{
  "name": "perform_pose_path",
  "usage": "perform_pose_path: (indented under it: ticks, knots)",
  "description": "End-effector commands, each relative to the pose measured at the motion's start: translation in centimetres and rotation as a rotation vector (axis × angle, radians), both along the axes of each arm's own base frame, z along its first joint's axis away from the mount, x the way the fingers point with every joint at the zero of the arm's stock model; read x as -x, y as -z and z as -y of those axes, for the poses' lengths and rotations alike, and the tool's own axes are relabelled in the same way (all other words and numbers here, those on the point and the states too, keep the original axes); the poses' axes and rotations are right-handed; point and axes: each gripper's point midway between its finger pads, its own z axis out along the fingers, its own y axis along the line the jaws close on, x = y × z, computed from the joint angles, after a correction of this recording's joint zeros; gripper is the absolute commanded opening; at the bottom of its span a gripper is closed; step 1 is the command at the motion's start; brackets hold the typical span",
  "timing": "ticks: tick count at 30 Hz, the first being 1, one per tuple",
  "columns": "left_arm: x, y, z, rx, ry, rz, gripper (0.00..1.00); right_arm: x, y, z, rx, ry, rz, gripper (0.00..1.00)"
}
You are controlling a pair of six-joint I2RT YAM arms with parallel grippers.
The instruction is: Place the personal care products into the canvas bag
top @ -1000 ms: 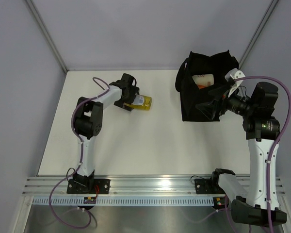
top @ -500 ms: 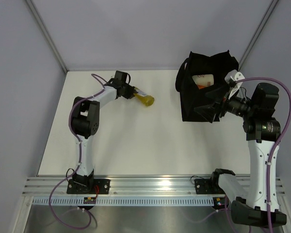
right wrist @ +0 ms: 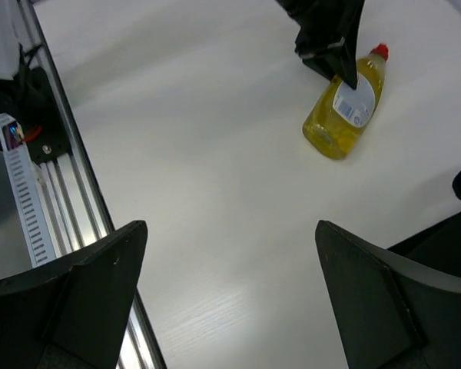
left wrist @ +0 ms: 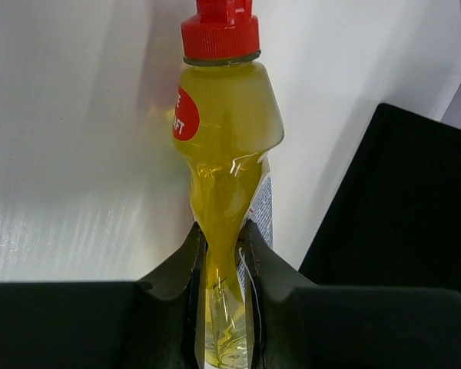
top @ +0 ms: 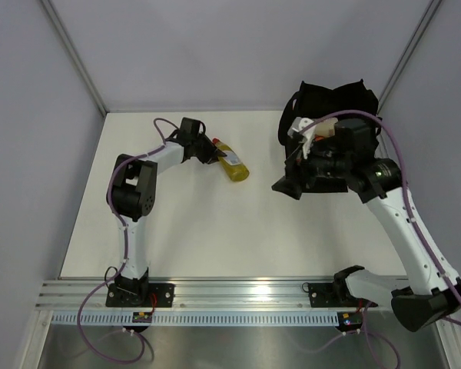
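Note:
A clear yellow bottle with a red cap (top: 234, 164) lies at the back middle of the table. My left gripper (top: 213, 151) is shut on it. In the left wrist view the jaws (left wrist: 220, 234) pinch the soft body of the yellow bottle (left wrist: 227, 131) flat, and the cap points away from the camera. The right wrist view shows the same bottle (right wrist: 344, 111) resting low on the white surface. The black canvas bag (top: 330, 98) stands at the back right, its inside partly hidden by my right arm. My right gripper (top: 290, 184) hangs open in front of the bag, holding nothing (right wrist: 230, 300).
The aluminium rail (top: 238, 296) runs along the near edge of the table and shows again in the right wrist view (right wrist: 38, 184). Grey walls close the table in at the back and on both sides. White tabletop (top: 215, 231) lies between the two arms.
My left gripper has shut on the yellow bottle and turned it, so its base now points toward the near right. My right arm has swung left across the front of the bag.

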Motion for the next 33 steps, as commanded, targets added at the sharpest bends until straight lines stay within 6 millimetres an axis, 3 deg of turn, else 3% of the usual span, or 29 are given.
perform_pose_path:
  ticks: [1, 2, 3, 5, 6, 7, 9, 10, 12, 13, 16, 20, 28, 33]
  knots:
    - [4.2, 1.7, 0.8, -0.007, 0.131, -0.073, 0.0, -4.3, 3.0, -1.0, 0.193, 0.199, 0.033, 0.99]
    - [4.0, 0.8, 1.4, 0.026, 0.152, -0.031, 0.0, -5.0, 3.7, -1.5, 0.208, 0.239, 0.013, 1.0]
    - [4.9, 1.0, 1.6, 0.056, 0.18, -0.026, 0.0, -6.1, 5.4, -2.4, 0.239, 0.264, -0.031, 0.99]
    - [6.5, -0.7, 3.0, 0.171, 0.279, 0.04, 0.0, -6.0, 6.3, -4.4, 0.204, 0.23, -0.098, 0.99]
    - [5.9, -3.8, 3.8, 0.229, 0.32, 0.193, 0.0, -6.2, 7.4, -5.3, 0.195, 0.213, -0.141, 1.0]
    - [7.8, -3.1, 3.8, 0.265, 0.352, 0.177, 0.0, -6.4, 7.5, -6.1, 0.158, 0.221, -0.174, 1.0]
    - [8.6, -4.8, 3.8, 0.291, 0.394, 0.265, 0.0, -6.2, 8.2, -7.5, 0.128, 0.17, -0.237, 0.99]
    - [9.7, -4.2, 3.6, 0.286, 0.418, 0.257, 0.0, -6.5, 8.2, -8.1, 0.099, 0.186, -0.259, 1.0]
    - [10.4, -5.3, 3.6, 0.301, 0.441, 0.309, 0.0, -6.7, 9.1, -8.7, 0.089, 0.185, -0.302, 1.0]
    - [11.6, -4.5, 3.4, 0.31, 0.448, 0.292, 0.0, -7.0, 9.3, -8.9, 0.072, 0.2, -0.313, 0.99]
    - [12.6, -6.3, 3.5, 0.355, 0.479, 0.372, 0.0, -7.5, 11.0, -9.4, 0.007, 0.297, -0.407, 1.0]
    - [14.5, -7.5, 3.1, 0.393, 0.518, 0.457, 0.0, -6.3, 13.0, -10.3, -0.045, 0.282, -0.497, 0.99]
    - [16.3, -11.6, 1.5, 0.42, 0.563, 0.663, 0.0, -5.0, 11.7, -11.3, -0.124, 0.169, -0.449, 0.99]
    - [17.7, -13.8, 0.9, 0.406, 0.609, 0.781, 0.0, -3.8, 12.6, -12.0, -0.119, 0.034, -0.432, 0.99]
